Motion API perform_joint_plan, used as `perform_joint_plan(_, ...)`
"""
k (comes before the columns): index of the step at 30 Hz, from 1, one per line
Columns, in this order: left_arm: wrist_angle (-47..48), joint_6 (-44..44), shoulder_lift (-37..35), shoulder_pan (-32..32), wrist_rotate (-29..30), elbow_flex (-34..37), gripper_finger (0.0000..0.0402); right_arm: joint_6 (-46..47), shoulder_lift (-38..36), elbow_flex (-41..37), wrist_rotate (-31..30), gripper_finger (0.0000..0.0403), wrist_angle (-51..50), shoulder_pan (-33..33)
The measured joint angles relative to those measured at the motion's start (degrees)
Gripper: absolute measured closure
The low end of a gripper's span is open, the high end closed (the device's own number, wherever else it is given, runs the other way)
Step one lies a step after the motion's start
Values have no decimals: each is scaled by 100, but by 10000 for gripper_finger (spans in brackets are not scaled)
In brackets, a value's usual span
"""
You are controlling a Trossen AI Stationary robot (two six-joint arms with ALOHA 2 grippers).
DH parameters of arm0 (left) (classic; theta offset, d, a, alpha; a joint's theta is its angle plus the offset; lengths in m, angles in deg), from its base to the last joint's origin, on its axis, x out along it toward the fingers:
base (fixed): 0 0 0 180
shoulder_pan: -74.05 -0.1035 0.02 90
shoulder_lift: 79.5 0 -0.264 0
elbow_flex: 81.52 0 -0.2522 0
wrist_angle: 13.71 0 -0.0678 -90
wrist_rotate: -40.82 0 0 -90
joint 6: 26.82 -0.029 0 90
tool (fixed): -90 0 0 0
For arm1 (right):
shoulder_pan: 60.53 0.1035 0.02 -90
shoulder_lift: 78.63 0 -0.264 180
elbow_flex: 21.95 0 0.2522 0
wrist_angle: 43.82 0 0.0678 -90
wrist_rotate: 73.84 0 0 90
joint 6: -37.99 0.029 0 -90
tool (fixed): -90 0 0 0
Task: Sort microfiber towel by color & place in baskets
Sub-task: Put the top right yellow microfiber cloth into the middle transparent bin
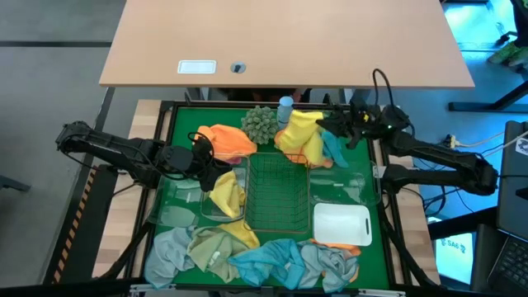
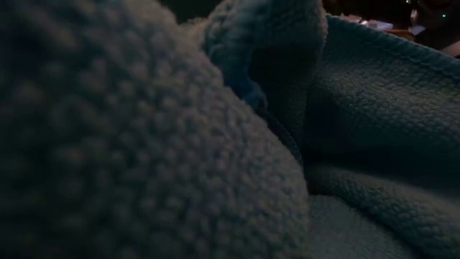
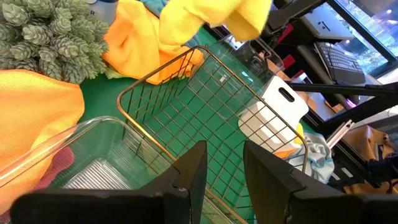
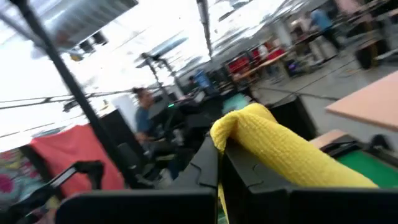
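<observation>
- Grip: right gripper [image 1: 346, 125] pressed together on a yellow towel [image 1: 301, 132], over the far right part of the desk [image 1: 186, 124]; seen in the right wrist view as a fold of cloth pinched between the dark fingers.
- Lie of the held towel: hangs leftward from that gripper, toward the middle of the desk, bunched and drooping, just beside the spiky ball [image 1: 261, 124] and the small blue bottle [image 1: 285, 103]; long axis roughly across the desk, left to right.
- Likely target, judged by colour: clear bin [image 1: 206, 206] just left of the wire-mesh basket [image 1: 276, 161], already holding a second yellow towel [image 1: 227, 194].
- Deciding relation: lies to the left of the right gripper and nearer the front edge, with the empty wire-mesh basket between; calls for a carry diagonally over that basket, high enough to keep the drooping tail from snagging the wire rim.
- Nearer arm: left gripper [image 1: 205, 161], spread with nothing between its fingers, hovering just beside the far end of that clear bin, next to an orange towel [image 1: 227, 140]; much closer to the bin than the right one, so risks crowding the drop.
- Other sorting places: white cutting board [image 1: 342, 221] front right, well apart from the yellow pile.
</observation>
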Motion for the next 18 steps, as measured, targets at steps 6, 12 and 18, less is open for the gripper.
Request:
perform_joint_plan(6,0,0,0,0,135,0,303,-284,656,594,-155,401,-10,763)
perform_joint_plan(12,0,0,0,-2,305,0,303,-673,1617,1465,-153,401,-14,1521)
perform_joint_plan(18,-14,-276,0,-2,299,0,303,-1043,2578,2409,-149,401,-58,2031)
